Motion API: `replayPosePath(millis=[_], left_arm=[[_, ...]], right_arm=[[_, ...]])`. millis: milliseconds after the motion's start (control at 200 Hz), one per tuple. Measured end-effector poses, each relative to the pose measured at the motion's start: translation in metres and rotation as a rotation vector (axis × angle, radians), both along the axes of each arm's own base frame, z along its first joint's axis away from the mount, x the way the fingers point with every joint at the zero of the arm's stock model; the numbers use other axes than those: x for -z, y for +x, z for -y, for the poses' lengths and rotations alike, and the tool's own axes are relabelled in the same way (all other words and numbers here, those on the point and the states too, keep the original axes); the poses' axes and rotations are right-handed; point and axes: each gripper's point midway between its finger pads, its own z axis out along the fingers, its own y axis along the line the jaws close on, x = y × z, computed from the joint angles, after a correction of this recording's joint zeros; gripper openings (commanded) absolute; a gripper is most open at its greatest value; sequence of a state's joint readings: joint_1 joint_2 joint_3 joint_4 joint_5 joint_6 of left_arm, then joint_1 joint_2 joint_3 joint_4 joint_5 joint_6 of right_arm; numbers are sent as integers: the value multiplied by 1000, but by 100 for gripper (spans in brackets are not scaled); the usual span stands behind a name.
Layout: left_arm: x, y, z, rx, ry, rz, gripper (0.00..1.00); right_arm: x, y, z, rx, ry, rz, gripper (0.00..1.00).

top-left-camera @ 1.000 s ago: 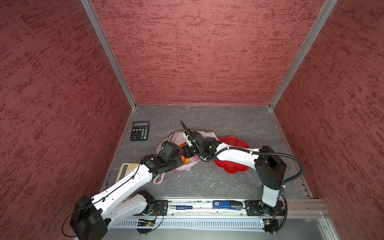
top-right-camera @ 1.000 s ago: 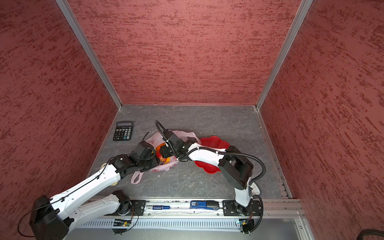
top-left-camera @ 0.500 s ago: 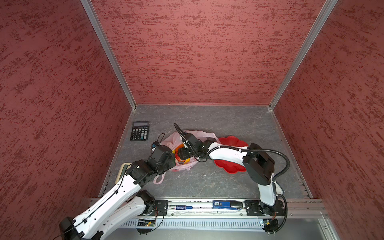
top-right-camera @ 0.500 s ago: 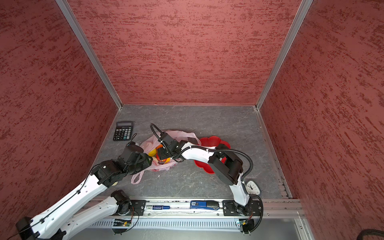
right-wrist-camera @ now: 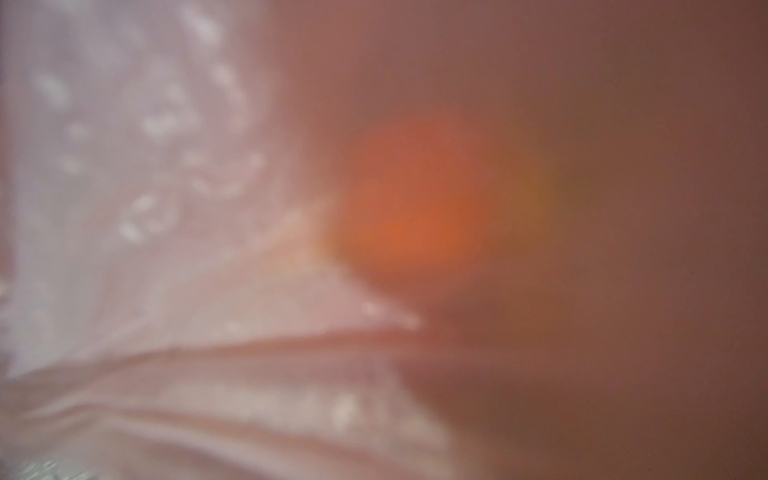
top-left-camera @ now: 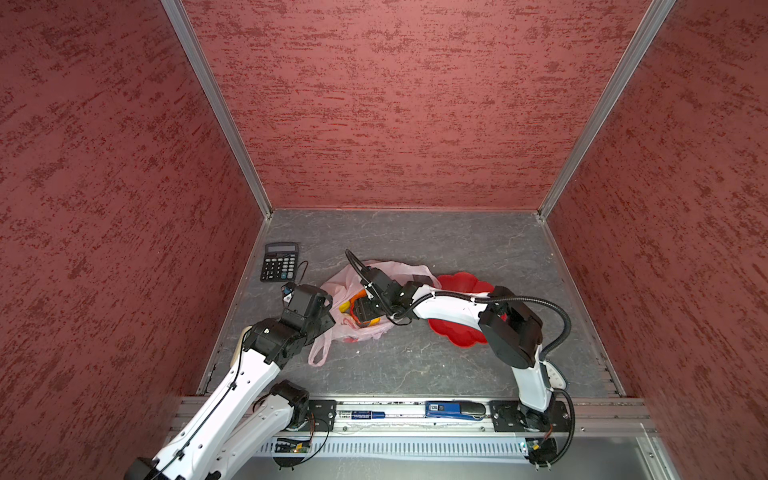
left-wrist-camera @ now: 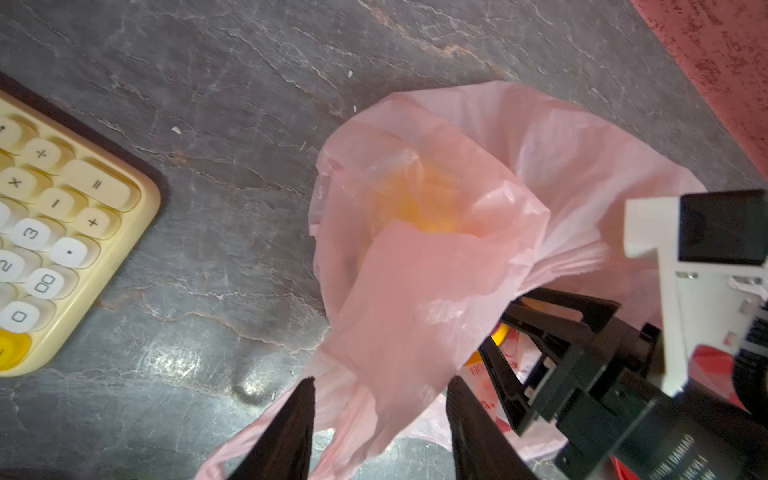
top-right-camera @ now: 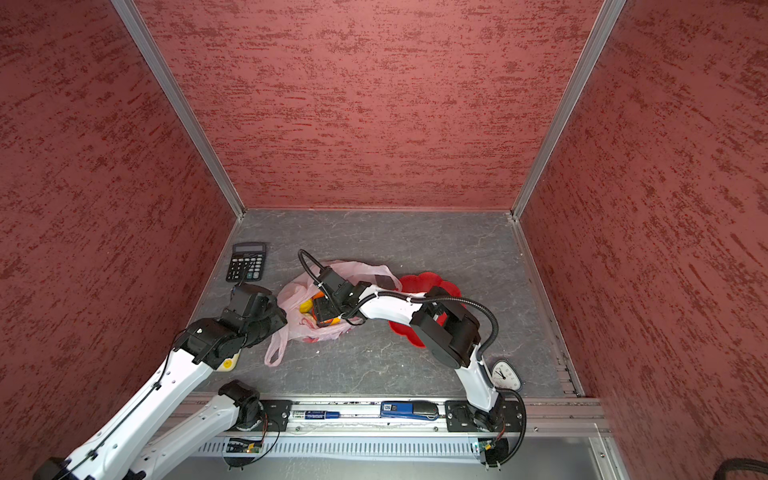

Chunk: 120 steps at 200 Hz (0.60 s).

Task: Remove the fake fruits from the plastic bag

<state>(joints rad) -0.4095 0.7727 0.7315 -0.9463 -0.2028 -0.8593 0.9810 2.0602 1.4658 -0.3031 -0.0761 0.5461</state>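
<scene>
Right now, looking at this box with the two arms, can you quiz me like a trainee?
1. True or false: the plastic bag lies between the black calculator and the red dish.
2. Where do the right fingers reach? A) into the bag B) onto the dish C) over the black calculator.
3. Besides the bag, what lies on the table in the left wrist view?
Key: 1 true; 2 A; 3 a cream calculator.
</scene>
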Motion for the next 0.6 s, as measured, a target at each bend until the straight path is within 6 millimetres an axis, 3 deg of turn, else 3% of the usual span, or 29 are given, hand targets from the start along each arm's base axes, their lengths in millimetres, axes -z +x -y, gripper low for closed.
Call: replayPosePath(millis=[135, 266, 601], left_arm=[[20, 4, 1, 14, -14, -33, 52], [27, 8, 7, 42, -32, -39, 53], [45, 15, -2, 21, -21, -76, 70]], right_arm=[[6, 0, -1, 4, -6, -9, 69], [4, 2, -3, 6, 0, -8, 69], [6, 5, -8, 12, 5, -12, 64]])
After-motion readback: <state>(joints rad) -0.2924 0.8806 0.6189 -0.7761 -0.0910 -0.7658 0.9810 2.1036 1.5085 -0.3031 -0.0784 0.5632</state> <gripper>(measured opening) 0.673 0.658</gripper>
